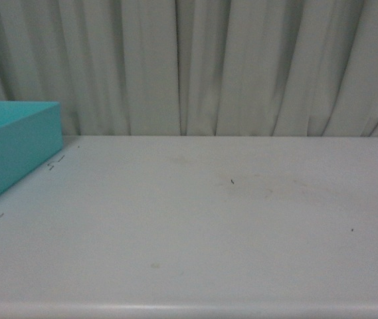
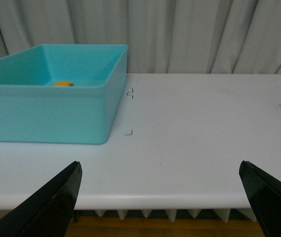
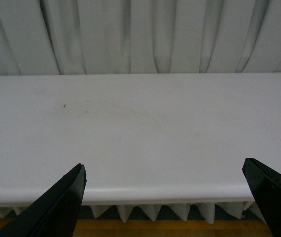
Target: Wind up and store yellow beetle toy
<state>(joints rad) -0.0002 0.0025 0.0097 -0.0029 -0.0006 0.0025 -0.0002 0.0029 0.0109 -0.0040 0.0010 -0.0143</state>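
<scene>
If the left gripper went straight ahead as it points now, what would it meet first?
Probably nothing soon: the left gripper points over bare white table toward the curtain. The teal bin sits off to one side; depth is unclear.

A smooth white table (image 1: 202, 226) with a faint satin sheen carries small dark scuffs. At its nine o'clock side sits a teal bin (image 2: 56, 111) of smooth, matt-looking plastic. Behind hangs a pale curtain (image 1: 242, 66) of soft pleated cloth; black gripper fingers (image 3: 56, 207) look matt.
</scene>
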